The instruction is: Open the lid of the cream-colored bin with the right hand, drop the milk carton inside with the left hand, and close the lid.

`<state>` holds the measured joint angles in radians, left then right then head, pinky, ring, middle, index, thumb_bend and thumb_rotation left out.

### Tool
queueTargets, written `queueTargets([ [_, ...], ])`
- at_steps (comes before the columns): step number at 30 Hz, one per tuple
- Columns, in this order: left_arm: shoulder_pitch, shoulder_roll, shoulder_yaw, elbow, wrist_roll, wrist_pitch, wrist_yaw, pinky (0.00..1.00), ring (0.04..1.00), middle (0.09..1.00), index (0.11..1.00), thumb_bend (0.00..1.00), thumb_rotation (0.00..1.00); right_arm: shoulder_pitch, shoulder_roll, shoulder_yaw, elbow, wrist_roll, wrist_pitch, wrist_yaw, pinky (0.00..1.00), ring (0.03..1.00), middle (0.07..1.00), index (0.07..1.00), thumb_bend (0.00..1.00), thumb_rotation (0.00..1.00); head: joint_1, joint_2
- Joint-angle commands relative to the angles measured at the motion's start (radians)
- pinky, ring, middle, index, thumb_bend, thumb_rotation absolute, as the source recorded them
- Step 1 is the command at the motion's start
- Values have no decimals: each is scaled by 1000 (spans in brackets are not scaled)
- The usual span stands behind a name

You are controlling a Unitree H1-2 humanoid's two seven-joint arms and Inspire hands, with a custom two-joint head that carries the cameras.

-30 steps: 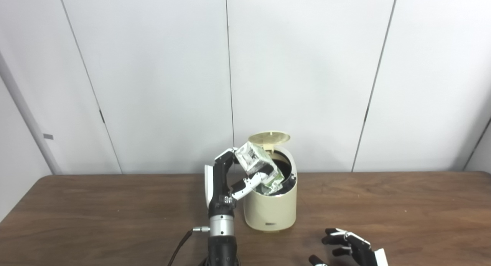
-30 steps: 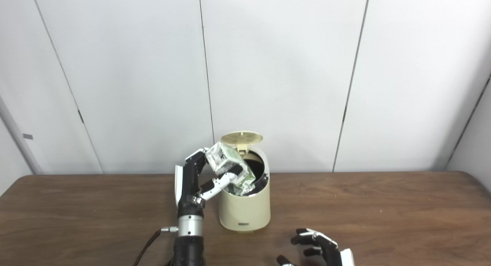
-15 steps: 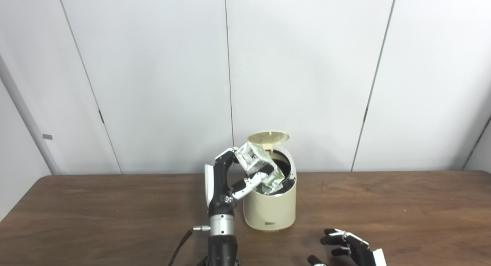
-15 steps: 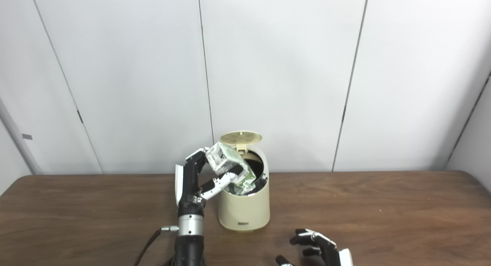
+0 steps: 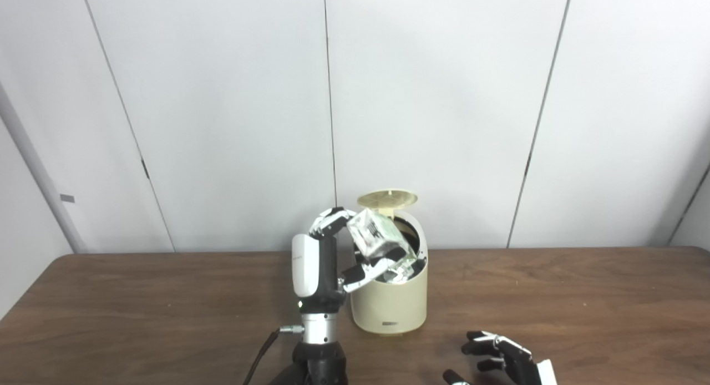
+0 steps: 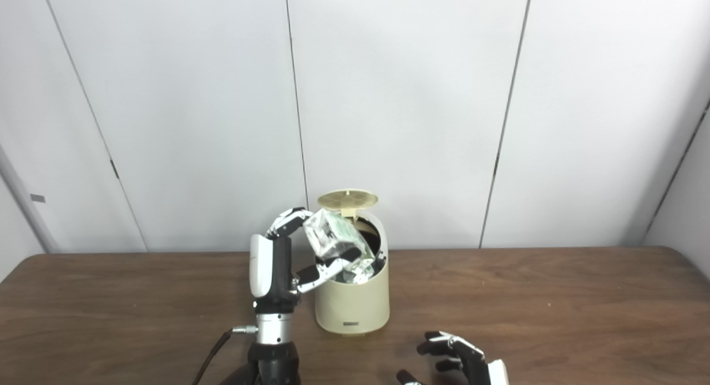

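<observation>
The cream-colored bin [image 5: 389, 304] stands mid-table with its round lid [image 5: 388, 198] tipped up and open at the back. My left hand [image 5: 327, 257] is shut on the white and green milk carton [image 5: 381, 245], holding it tilted with its lower end inside the bin's mouth. The scene also shows in the right eye view, with the bin [image 6: 352, 302] and carton [image 6: 338, 246]. My right hand [image 5: 502, 360] rests low over the table's front right, fingers spread and empty.
The brown wooden table [image 5: 582, 296] runs the full width. A black cable [image 5: 260, 354] trails from the left wrist. White wall panels stand close behind the bin.
My left hand has turned at the wrist but holds the carton at about the same tilt, its lower end still in the bin's mouth. The right hand has hardly moved.
</observation>
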<state>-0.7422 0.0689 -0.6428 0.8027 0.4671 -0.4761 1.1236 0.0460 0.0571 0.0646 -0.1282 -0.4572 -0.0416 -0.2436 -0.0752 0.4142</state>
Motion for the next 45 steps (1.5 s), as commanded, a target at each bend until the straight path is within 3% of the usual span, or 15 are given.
queueTargets([
  [1,-49,10,-23,10,38,6,32,728,511,458,464,503,0,-8,9,7,-16,1,-33,-15,551,651,697,496,482,145,-1,0],
  [13,-74,15,-50,60,43,6,73,711,506,462,463,503,0,-9,8,10,-5,-4,-40,-22,532,641,692,496,482,146,-4,-3],
  [45,-126,63,4,89,45,6,112,700,514,467,450,502,0,-6,0,13,-11,5,-27,-20,512,636,695,496,481,145,2,-6],
])
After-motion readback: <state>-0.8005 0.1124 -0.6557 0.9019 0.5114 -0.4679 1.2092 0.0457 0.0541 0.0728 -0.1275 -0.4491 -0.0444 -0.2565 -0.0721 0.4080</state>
